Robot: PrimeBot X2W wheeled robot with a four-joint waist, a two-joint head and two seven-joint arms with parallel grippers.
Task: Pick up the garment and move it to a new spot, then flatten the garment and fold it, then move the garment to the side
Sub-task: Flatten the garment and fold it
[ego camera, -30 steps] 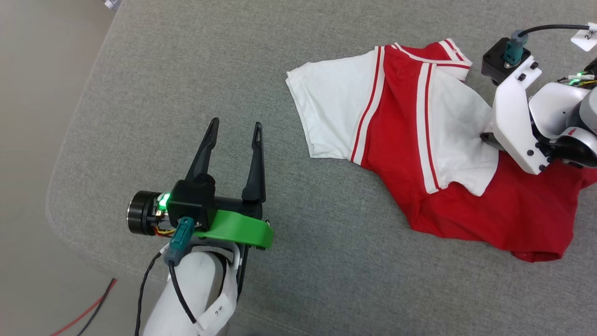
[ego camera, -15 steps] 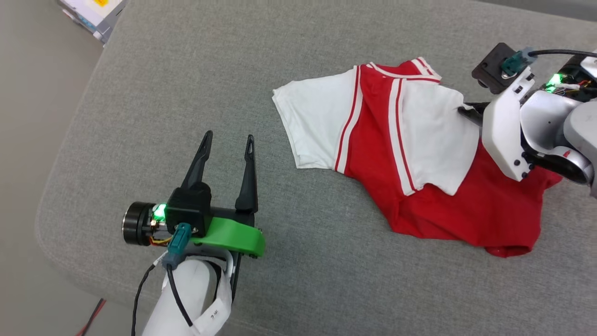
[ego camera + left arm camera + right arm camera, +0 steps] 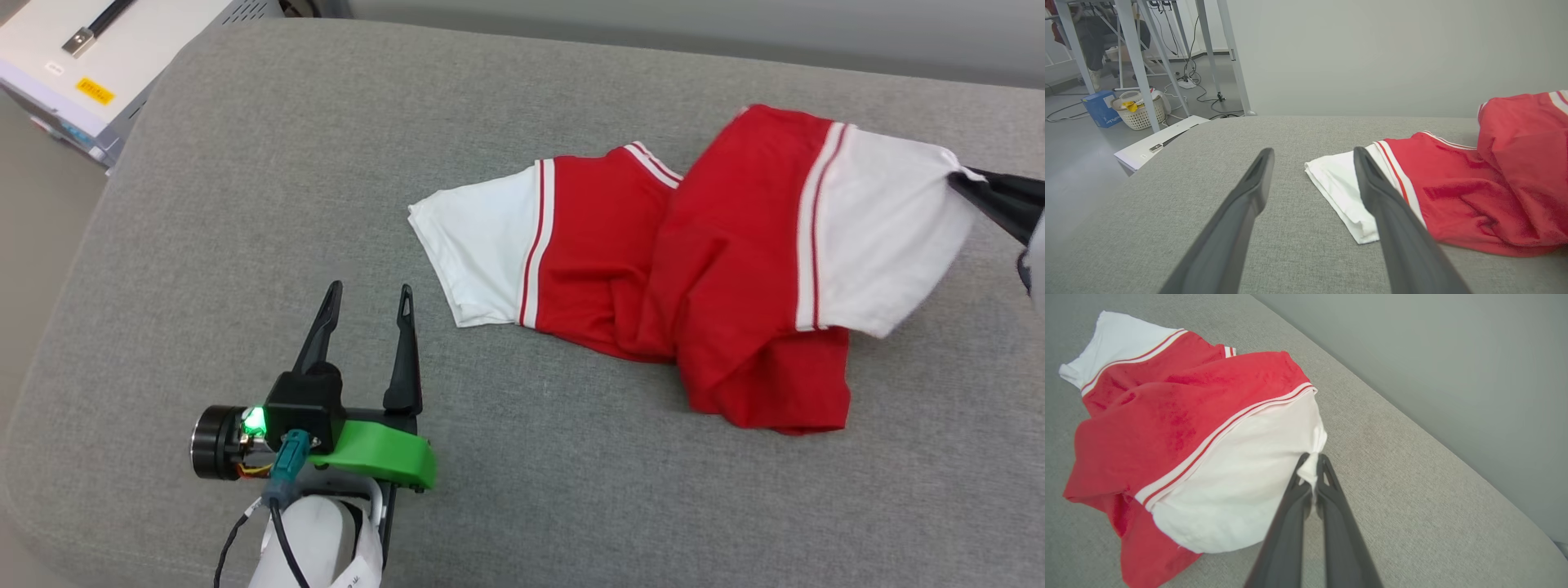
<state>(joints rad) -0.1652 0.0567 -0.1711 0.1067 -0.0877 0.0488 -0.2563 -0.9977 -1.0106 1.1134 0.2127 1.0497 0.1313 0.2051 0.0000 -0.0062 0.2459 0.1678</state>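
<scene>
The garment (image 3: pixel 718 269), a red jersey with white sleeves and red-and-white trim, lies crumpled on the grey cushioned surface (image 3: pixel 245 188). My right gripper (image 3: pixel 1312 457) is shut on the edge of one white sleeve and holds that side lifted off the surface; its dark fingers (image 3: pixel 992 200) show at the head view's right edge. The other white sleeve (image 3: pixel 482 253) rests flat on the left. My left gripper (image 3: pixel 367 294) hovers open and empty left of that sleeve. In the left wrist view the garment (image 3: pixel 1474 192) lies just right of the left gripper (image 3: pixel 1312 153).
The cushion's rounded left edge drops to the floor. A white box-like unit (image 3: pixel 90 57) stands off the far left corner. A grey wall runs behind the cushion. Table legs, a basket (image 3: pixel 1137 114) and a blue box (image 3: pixel 1100 108) stand on the floor farther off.
My right gripper has shut on the white sleeve and lifted it up and to the right, stretching the garment. The head camera has tilted, shifting the whole view. The left gripper stays open.
</scene>
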